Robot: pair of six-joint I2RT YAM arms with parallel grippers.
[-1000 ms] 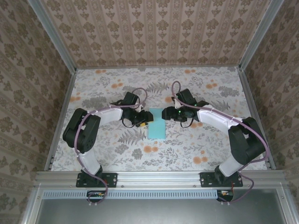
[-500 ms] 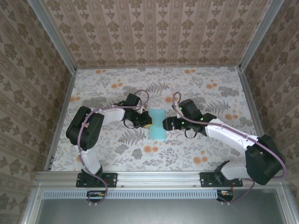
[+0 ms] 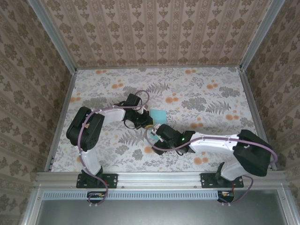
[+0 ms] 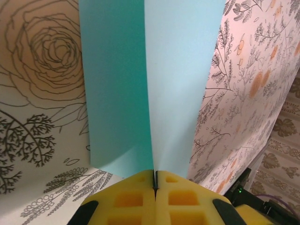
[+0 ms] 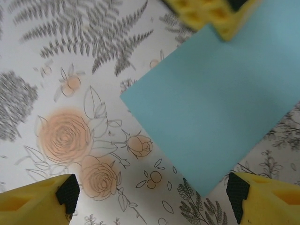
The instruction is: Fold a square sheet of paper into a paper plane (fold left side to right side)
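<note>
The square sheet of paper (image 3: pixel 158 114) is light turquoise and lies mid-table on the flowered cloth. My left gripper (image 3: pixel 146 123) is at its left edge. In the left wrist view the yellow pads (image 4: pixel 126 197) are pressed together on the sheet's (image 4: pixel 183 70) near edge, and the paper rises in two panels with a crease between them. My right gripper (image 3: pixel 157 135) hovers just in front of the sheet, open. Its two yellow fingertips (image 5: pixel 37 201) stand far apart with bare cloth between them, and the paper's (image 5: pixel 215 108) corner points toward them. The paper plane is not yet made.
The table (image 3: pixel 211 93) has a floral cloth and is walled by patterned panels on three sides. A metal rail (image 3: pixel 159 177) runs along the near edge. The right arm (image 3: pixel 215 140) stretches leftward across the front of the table.
The left gripper has shut on the sheet's left edge. The right arm has swung from the sheet's right side to its near side, with its jaws wider. The sheet is now partly covered.
</note>
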